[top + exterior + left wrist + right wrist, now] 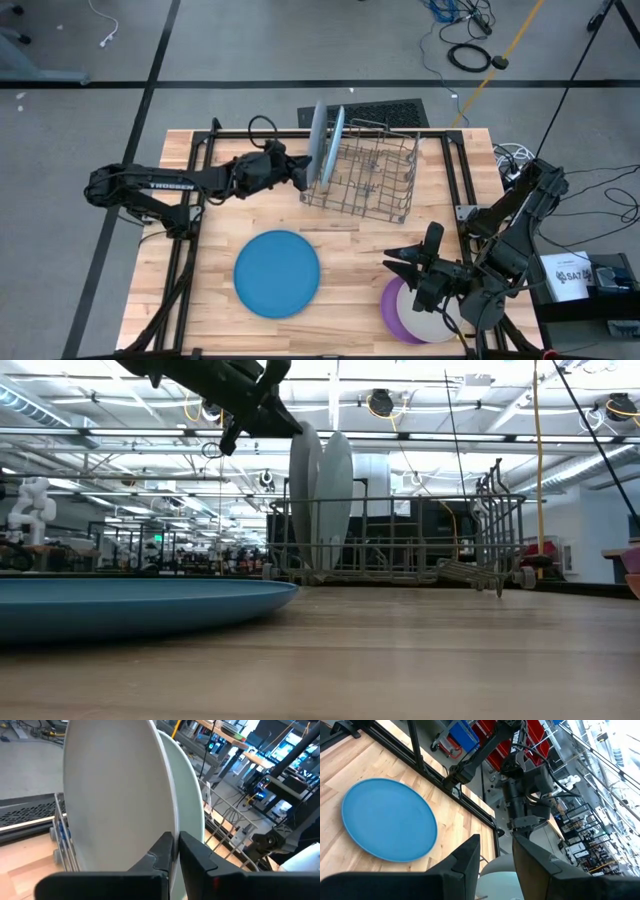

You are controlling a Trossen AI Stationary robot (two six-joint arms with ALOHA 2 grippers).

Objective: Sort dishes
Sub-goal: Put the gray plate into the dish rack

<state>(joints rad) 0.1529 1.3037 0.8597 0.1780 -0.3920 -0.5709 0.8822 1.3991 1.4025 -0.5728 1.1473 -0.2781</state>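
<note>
A grey plate [318,143] and a light blue plate [336,135] stand upright on edge, side by side, in the left end of the wire dish rack [372,178]. My left gripper [303,172] reaches level from the table's left and is shut on the grey plate [115,795]. A darker blue plate [277,273] lies flat on the table near the front. My right gripper [410,256] hovers open and empty at the front right, above a purple plate [393,308] with a beige-grey plate [432,328] lying on it. My left gripper pinches the grey plate's rim [175,832] between its two fingers, on the side of the plate facing the table's left. The fingers come level from the left, one on each face. The plate stands upright, its lower part among the rack's wires [305,565].
The wire rack has room to the right of the two plates. A black metal frame [195,160] runs along the table's left and right sides. Bare wood lies between the blue plate and the rack.
</note>
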